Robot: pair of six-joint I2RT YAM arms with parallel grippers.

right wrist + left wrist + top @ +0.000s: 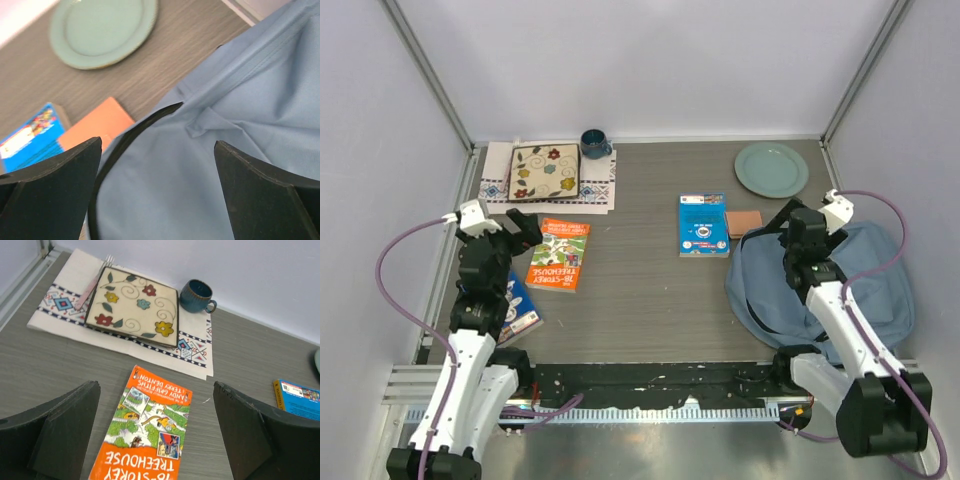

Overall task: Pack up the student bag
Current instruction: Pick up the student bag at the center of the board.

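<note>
Book [525, 313] half hidden under left arm [480, 300], student bag [765, 282] partly behind right arm [842, 312]

The orange book [145, 430], just on the near side of the patterned placemat [50, 305], reads "ANDY GRIFFITHS & TERRY DENTON" and, in large white letters, "-STOREY TREEHOUSE". The number before it is not fully legible. Print on the blue book [704, 224], well right of the placemat, is too small to read.
</note>
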